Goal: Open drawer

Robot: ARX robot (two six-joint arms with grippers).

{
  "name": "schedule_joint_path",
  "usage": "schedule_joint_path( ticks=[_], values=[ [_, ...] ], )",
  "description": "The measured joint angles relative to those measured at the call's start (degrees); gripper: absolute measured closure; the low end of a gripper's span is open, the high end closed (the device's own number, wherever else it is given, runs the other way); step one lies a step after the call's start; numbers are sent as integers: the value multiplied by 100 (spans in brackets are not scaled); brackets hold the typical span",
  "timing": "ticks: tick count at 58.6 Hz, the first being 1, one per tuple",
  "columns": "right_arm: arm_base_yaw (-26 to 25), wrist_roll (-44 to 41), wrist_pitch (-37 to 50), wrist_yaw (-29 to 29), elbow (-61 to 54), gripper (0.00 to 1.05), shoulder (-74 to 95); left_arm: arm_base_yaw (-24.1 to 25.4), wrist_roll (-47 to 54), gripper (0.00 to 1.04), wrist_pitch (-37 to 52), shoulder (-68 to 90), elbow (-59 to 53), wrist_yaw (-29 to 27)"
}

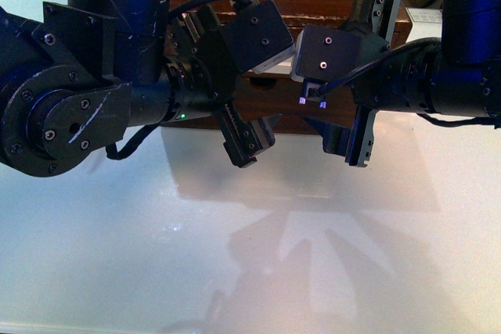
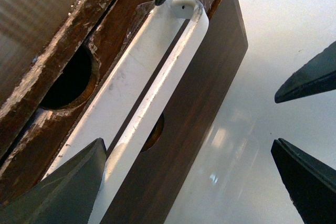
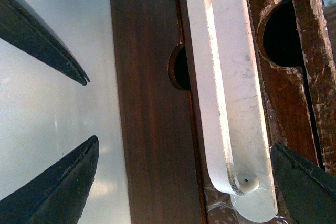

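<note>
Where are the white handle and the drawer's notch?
white handle [image 3: 208, 93], right wrist view, middle of the bar.
drawer's notch [image 2: 68, 80], left wrist view, its dark hollow.

No text, label, brand or number can be read anywhere.

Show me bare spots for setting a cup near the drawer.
Free: the white tabletop this side of the drawer. Crowded: the drawer front, with left gripper and right gripper open at its white handle.

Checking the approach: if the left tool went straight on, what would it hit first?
Probably the long white bar handle of the dark brown wooden drawer; the left tool faces it, depth unclear.
</note>
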Motion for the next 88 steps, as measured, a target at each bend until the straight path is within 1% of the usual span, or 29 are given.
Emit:
schedule_joint_path(
  ticks=[10,16,41,61,69,88],
  values=[
    [-52,129,-105,-162,166,9,9,31,13,8,-90,7,66,35],
    [-66,291,-249,-361,299,9,9,72,74,8,-201,26,114,46],
    [-72,330,-535,-483,422,9,61,114,315,8,-431,114,293,74],
    [-37,138,-730,-573,463,9,269,129,498,8,-525,168,345,48],
    [-37,72,-837,-487,601,9,411,144,518,8,-564,177,367,59],
    [-66,-367,-1401,-553,1045,9,603,192,970,8,-1097,164,527,227]
  ],
)
